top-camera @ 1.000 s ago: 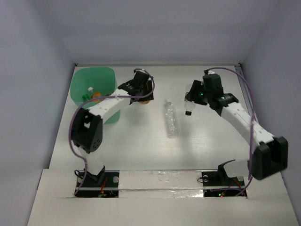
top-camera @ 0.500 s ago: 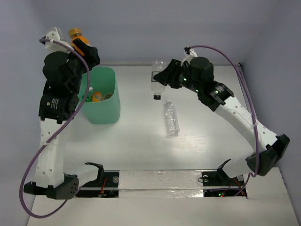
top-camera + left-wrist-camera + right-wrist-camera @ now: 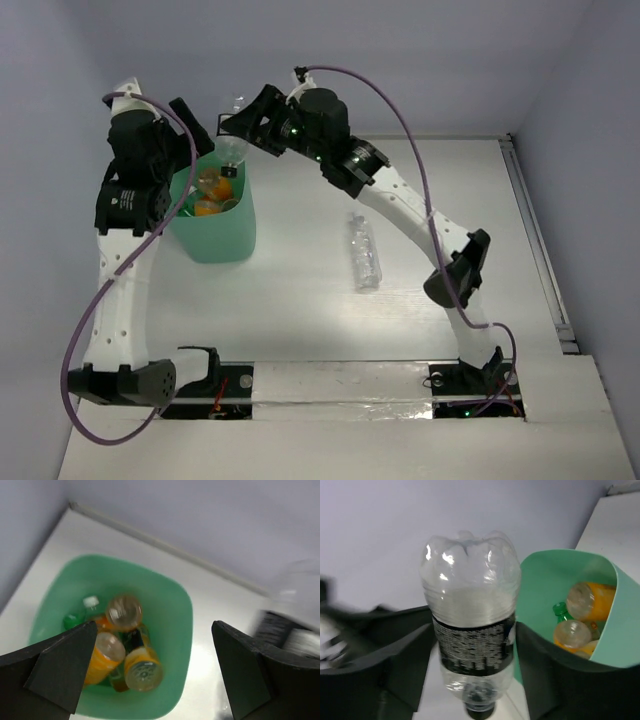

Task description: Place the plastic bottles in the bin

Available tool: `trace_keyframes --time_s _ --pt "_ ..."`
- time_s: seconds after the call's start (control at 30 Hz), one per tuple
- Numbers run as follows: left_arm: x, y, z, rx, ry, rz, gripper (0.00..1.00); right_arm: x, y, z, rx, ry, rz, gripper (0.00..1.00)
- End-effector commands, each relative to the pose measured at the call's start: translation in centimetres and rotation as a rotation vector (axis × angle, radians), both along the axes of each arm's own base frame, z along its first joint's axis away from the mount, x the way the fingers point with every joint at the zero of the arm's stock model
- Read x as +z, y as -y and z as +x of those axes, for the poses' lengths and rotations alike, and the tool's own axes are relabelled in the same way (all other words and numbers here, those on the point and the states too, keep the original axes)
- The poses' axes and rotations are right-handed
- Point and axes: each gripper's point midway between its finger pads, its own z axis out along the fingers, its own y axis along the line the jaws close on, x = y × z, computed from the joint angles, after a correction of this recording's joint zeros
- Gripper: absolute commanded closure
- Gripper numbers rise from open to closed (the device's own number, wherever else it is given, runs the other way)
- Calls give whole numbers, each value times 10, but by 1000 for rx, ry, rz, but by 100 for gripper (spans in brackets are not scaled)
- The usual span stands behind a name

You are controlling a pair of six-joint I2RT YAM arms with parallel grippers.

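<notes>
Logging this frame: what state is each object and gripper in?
bin: upright, holding orange bottles and a green bottle.
dark-banded bottle: cap down, clamped in the right gripper, raised near the bin's rim.
clear bottle: lying on its side on the table.
left gripper: open, empty, above the bin.

The desk (image 3: 300, 310) is a plain white surface, walled in by pale panels on the left, far and right sides. Two things rest directly on it. The bin (image 3: 228, 240) stands upright in the far left corner, close to the left wall. A clear bottle (image 3: 365, 252) lies on its side near the middle, well apart from the bin, its length running from far to near. A thin grey rail (image 3: 540, 255) follows the right edge. At the near edge a silvery strip (image 3: 340, 385) runs between the two arm bases, which sit in dark cut-outs.
</notes>
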Motion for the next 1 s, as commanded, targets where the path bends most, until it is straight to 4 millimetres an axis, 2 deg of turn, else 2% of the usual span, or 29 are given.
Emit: trace_keyframes --time_s 0.0,0.03,0.07,0.2,0.23,0.27,0.3,0.33,0.37,0.4,0.43,0.47,0.5,0.53,0.57,0.6,0.63,0.67,0.7,0.73,0.77,0.8,0.83,0.87,0.9,0.93,0.97 --pt "95 -3 -39 1 275 -18 1 25 -19 -4 30 -33 150 25" --pt "99 -6 -42 16 284 -12 1 11 -28 2 35 -49 135 18" --pt "103 -9 -47 32 291 -5 1 10 -30 1 47 -45 125 10" --pt "111 -7 -58 12 317 -10 7 14 -21 -1 29 -11 88 3" --pt "111 -3 -58 -5 321 -27 11 -2 -21 -1 26 -30 57 2" --pt "107 6 -55 -54 318 -41 15 11 -12 -6 19 -1 58 3" --pt "103 13 -53 -86 310 -57 30 9 -7 -7 6 1 35 5" --pt "100 20 -51 -122 306 -74 40 -6 -3 -6 -11 -12 -10 8" --pt "87 36 -46 -200 285 -113 52 8 18 -5 -60 22 -19 19" --pt "79 43 -44 -225 276 -130 73 6 27 -8 -77 23 -38 28" --pt "68 61 -43 -275 255 -147 81 -31 37 -1 -122 -23 -110 40" --pt "47 69 -37 -277 211 -155 89 -10 68 -5 -184 2 -87 64" --pt "34 80 -35 -294 180 -161 100 -11 83 -4 -209 10 -76 77" --pt "25 108 -40 -362 157 -173 100 -20 98 -5 -231 2 -84 86" --pt "8 123 -38 -386 127 -178 100 -73 121 4 -281 -63 -167 100" --pt "-5 138 -36 -393 95 -193 100 -58 149 -6 -313 -43 -140 100" --pt "-17 153 -36 -418 67 -202 100 -72 167 -8 -336 -60 -160 100" --pt "-34 182 -44 -476 32 -206 100 -85 185 -11 -351 -66 -184 100" --pt "-53 199 -41 -491 -20 -216 100 -136 213 -10 -395 -132 -263 100" --pt "-66 213 -43 -508 -47 -219 100 -125 238 -26 -422 -104 -248 100" --pt "-80 225 -43 -515 -68 -222 100 -136 258 -31 -461 -101 -285 100" --pt "-102 248 -47 -547 -120 -211 100 -172 280 -39 -490 -150 -355 100" --pt "-113 259 -48 -547 -147 -223 98 -160 298 -55 -511 -112 -338 100" --pt "-137 276 -46 -555 -194 -205 78 -185 313 -66 -525 -140 -406 100" --pt "-148 285 -45 -558 -219 -202 66 -177 320 -72 -540 -122 -402 100" --pt "-159 294 -45 -560 -249 -205 54 -193 331 -80 -555 -141 -433 100" --pt "-165 303 -43 -569 -268 -202 45 -185 345 -89 -601 -119 -422 100"
